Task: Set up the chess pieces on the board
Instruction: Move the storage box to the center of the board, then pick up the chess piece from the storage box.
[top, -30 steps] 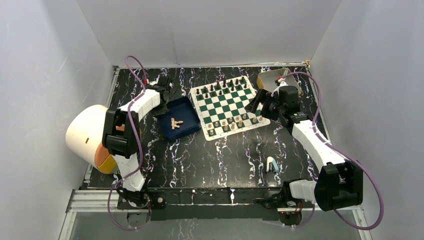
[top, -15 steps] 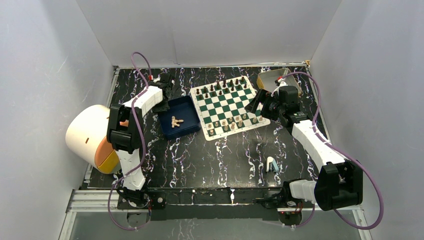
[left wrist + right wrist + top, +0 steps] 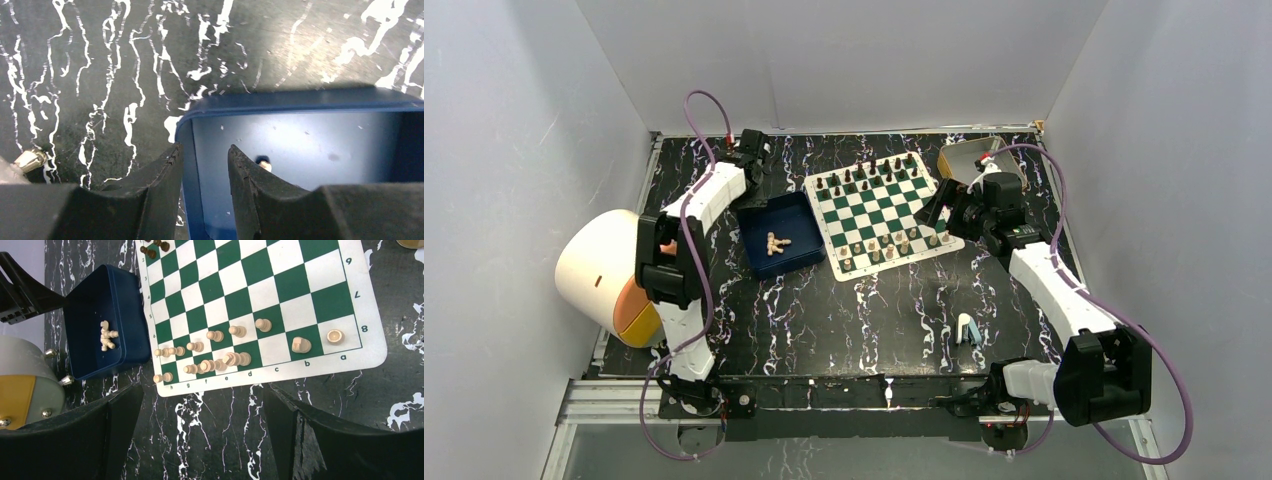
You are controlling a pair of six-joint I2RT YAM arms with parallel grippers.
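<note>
Hovering above the blue tray (image 3: 300, 100) wall with left gripper (image 3: 205, 152), fingers narrowly apart (nothing between). Hovering at the board (image 3: 372, 347) edge with right gripper (image 3: 201, 390) spread wide. On its near rows, chess pieces (image 3: 237, 359); few in tray.

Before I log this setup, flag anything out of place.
Several cream chess pieces lie toppled in the blue rectangular tray, off the green-and-white chessboard mat; the left gripper hovers above that tray's wall.

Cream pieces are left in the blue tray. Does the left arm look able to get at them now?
Probably yes: the left gripper hovers above the blue tray wall near a corner, jaws apart, and the cream pieces lie uncovered inside.
</note>
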